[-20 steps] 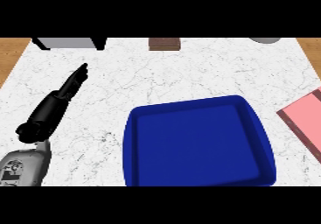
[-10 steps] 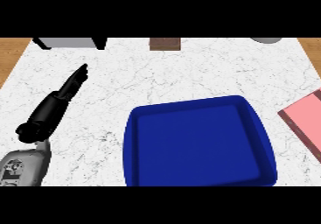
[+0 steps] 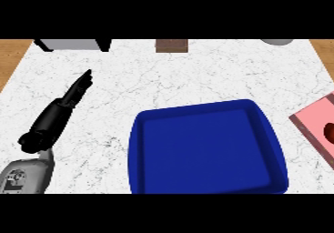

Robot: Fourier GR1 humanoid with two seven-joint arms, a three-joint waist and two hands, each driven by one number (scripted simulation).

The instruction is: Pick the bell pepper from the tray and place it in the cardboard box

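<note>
From the head view, the white marbled counter fills most of what there is to see, with wood-coloured strips showing past its left and right far corners.

The left hand lies over the left part of the counter, its grey forearm coming in from the near left corner. The black fingers are stretched out straight and close together, pointing toward the far edge and a little to the right. It has hold of nothing and is well apart from everything else on the counter. The right hand does not show anywhere.

A deep blue tray with rounded corners and a raised rim sits near the middle, close to the near edge and slightly turned. Its floor is plain blue.

At the right edge a pink cardboard box is cut off by the view, lying at an angle. On it, right at the border, sits a dark red rounded thing, which may be the bell pepper; too little of it shows to be sure.

Along the far edge stand a grey box-like thing with dark sides at the left, a small brown block near the middle, and a pale grey rounded thing toward the right, all cut off by the view's far limit.
</note>
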